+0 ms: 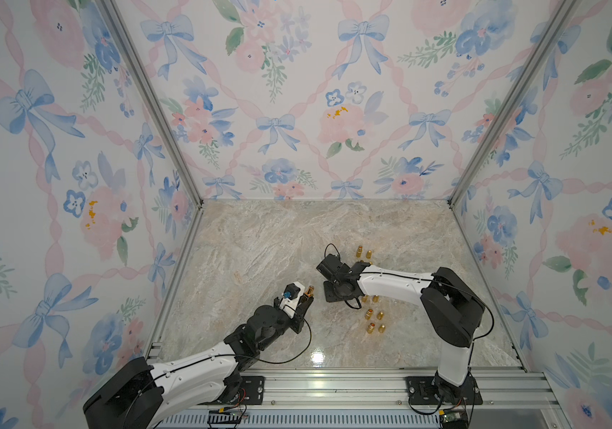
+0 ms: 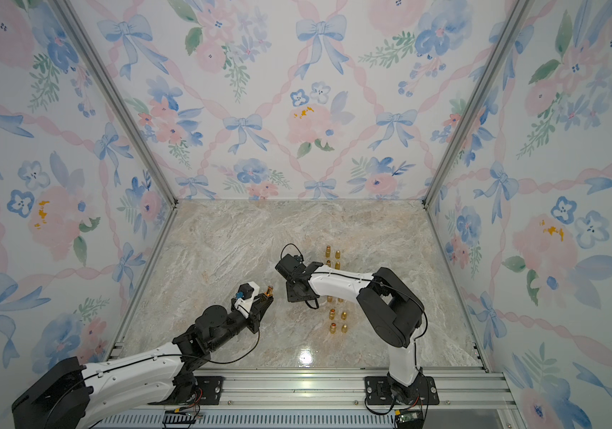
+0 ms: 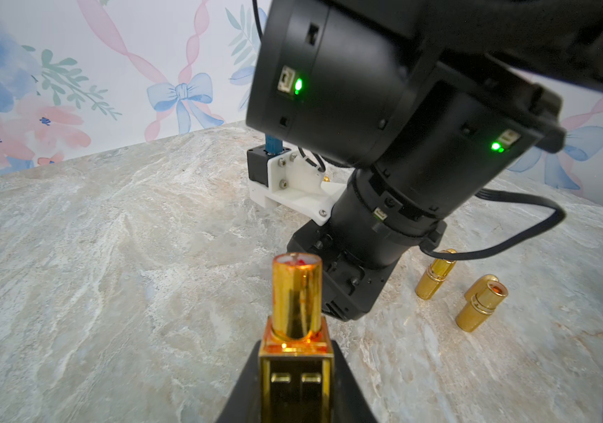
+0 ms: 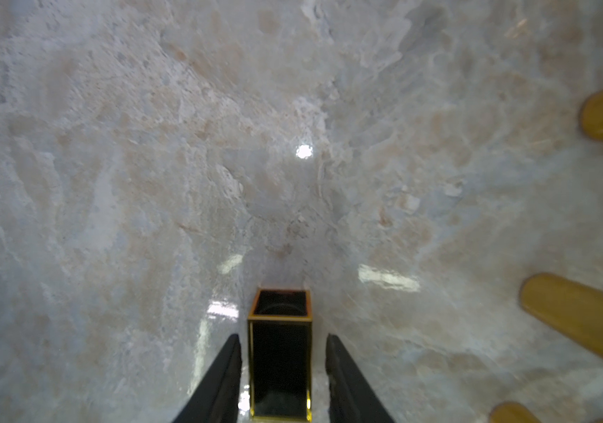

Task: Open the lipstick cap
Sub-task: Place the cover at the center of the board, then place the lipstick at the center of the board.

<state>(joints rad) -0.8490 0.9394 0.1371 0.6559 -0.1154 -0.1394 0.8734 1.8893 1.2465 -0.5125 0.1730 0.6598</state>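
Note:
In the left wrist view my left gripper is shut on the square gold base of the lipstick. Its gold inner tube stands bare, with red showing at the tip. Both top views show this lipstick held above the marble. The cap, black with gold edges and an open square mouth, sits between the fingers of my right gripper. The jaws stand open, with a gap on each side of the cap. In the top views the right gripper points down just right of the lipstick and hides the cap.
Several other gold lipsticks and caps stand on the marble under and beside the right arm. Gold pieces also show at the edge of the right wrist view. Floral walls enclose three sides, and an aluminium rail runs along the front.

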